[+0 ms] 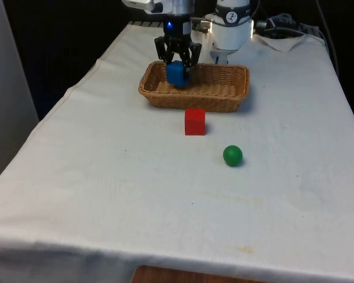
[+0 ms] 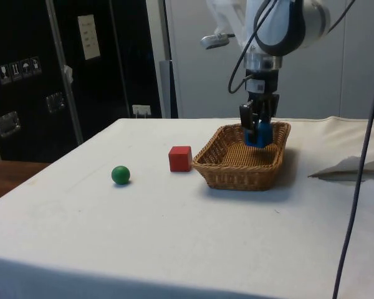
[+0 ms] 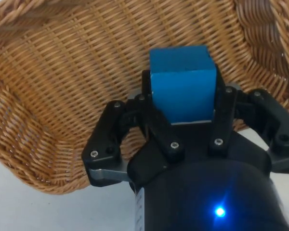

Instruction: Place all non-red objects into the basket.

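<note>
Front view, nearest first: green ball [image 1: 232,155] sits on the white cloth of the worktop [image 1: 135,200], alone, toward the front view's right of centre. Behind it and slightly to the front view's left, red cube [image 1: 194,122] rests flat on the cloth, just in front of the basket's near wall, apart from the ball.

Wicker basket [image 1: 224,99] stands beyond the red cube, rectangular, long side facing the camera. In the side view the basket [image 2: 227,168] lies to the right of the red cube [image 2: 180,159], with the green ball [image 2: 120,175] further left, well apart from the basket.

Tool [image 1: 177,63] hangs over the basket's end at the front view's left, pinching a blue cube [image 1: 176,74] between its two fingers. Side view: tool [image 2: 259,126] and blue cube [image 2: 262,134] at about rim height over the basket's far part. Cannot tell whether the cube touches the basket floor.

Wrist view: tool [image 3: 183,103] has one finger against each of two opposite side faces of the blue cube [image 3: 183,86]; woven basket floor and walls [image 3: 62,96] lie beneath the cube
</note>
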